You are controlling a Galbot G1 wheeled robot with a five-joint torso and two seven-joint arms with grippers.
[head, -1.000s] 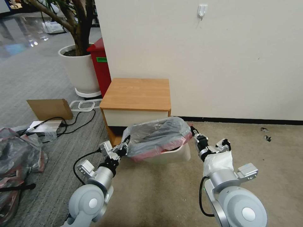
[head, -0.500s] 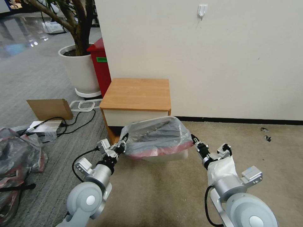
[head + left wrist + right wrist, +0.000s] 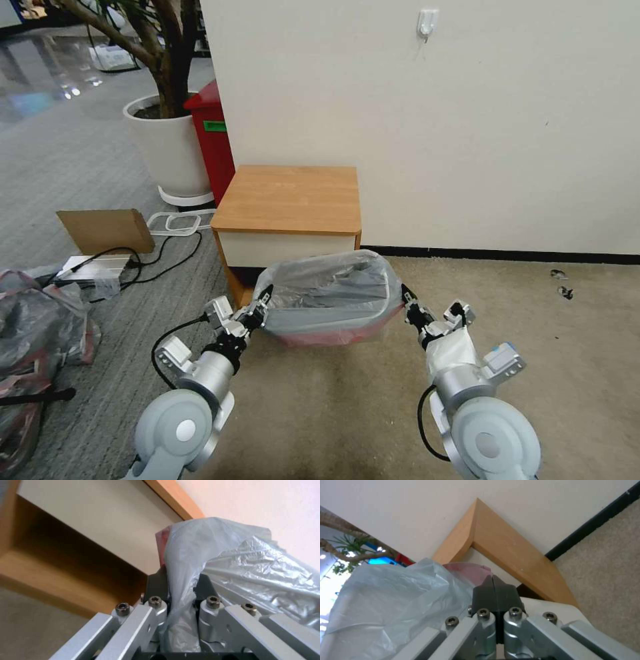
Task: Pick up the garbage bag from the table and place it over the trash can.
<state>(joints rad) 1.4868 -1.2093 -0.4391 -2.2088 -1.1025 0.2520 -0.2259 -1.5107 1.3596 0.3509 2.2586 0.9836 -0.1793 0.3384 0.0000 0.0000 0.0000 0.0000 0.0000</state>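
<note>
The garbage bag (image 3: 330,297) is stretched between my two grippers, draped over the trash can on the floor just in front of the counter (image 3: 290,199). My left gripper (image 3: 262,305) has its jaws pinching the bag's left edge; in the left wrist view a fold of the grey plastic (image 3: 200,562) runs down between the dark fingers (image 3: 156,585). My right gripper (image 3: 407,303) is at the bag's right edge with its jaws pressed together, and in the right wrist view the two dark tips meet with no gap, the bag (image 3: 393,597) bunched just beside them; I cannot tell whether plastic is caught there. The bag's pink-red rim hangs low along the near side, hiding the bin's front, and a white corner of the trash can (image 3: 550,607) shows under the right gripper. Farther off to the left stand a red bin (image 3: 212,137) and a white plant pot (image 3: 165,150) beside the wall (image 3: 433,120).
</note>
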